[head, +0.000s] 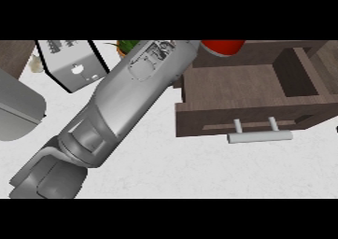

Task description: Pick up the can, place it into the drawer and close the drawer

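- Left forearm [123,107] stretches over the desk [199,172] toward the open drawer [234,84], red can [223,46] at its tip.
- Fingers hidden; grip can't be told, probably carrying.

Bright, even light; soft shadows inside the drawer [248,86].

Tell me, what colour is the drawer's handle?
Light grey: the drawer's handle shows in the head view.
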Robot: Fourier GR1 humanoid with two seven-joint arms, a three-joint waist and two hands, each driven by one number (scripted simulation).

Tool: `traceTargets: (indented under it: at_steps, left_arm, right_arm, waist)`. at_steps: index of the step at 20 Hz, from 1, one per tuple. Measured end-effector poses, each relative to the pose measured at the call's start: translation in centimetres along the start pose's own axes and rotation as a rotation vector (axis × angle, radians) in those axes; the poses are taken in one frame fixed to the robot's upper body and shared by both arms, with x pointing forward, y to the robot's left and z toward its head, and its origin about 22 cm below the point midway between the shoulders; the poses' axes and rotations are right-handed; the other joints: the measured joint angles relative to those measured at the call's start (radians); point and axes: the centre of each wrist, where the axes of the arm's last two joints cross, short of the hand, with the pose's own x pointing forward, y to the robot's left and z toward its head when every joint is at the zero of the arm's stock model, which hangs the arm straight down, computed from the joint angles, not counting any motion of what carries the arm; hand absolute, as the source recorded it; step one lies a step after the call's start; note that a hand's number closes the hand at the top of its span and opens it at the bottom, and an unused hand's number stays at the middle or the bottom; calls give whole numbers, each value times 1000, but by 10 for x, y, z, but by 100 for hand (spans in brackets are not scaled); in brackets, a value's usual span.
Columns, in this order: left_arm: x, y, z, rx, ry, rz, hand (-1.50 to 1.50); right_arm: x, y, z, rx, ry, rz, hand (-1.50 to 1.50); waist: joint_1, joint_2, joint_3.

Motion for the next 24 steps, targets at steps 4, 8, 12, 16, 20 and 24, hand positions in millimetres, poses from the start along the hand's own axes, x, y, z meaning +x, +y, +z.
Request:
traceTargets:
  at_steps: [4, 8, 12, 16, 20, 24]
  left_arm:
    - [-7, -3, -3, 1, 14, -18, 150]
    - [-20, -4, -3, 4, 31, -38, 150]
    - [-26, -8, -1, 25, 24, -68, 150]
    - [-35, -8, -1, 52, 18, -96, 150]
    - [-43, -7, -2, 59, 13, -130, 150]
    - [-55, -3, -2, 66, 5, -165, 150]
  right_arm:
    - [-2, -1, -9, -5, -7, 1, -150]
    - [0, -1, -13, 2, -8, 0, -150]
    - [2, 1, -18, 18, -20, 0, -150]
    - [2, 3, -18, 24, -19, -1, -150]
    - [3, -3, -23, 22, -27, -3, -150]
    - [9, 2, -25, 29, -35, -4, -150]
  waist:
    - [-5, 2, 0]
    - [-12, 3, 0]
    - [-26, 6, 1]
    - [-38, 10, 1]
    - [-45, 13, 1]
    - [-54, 16, 1]
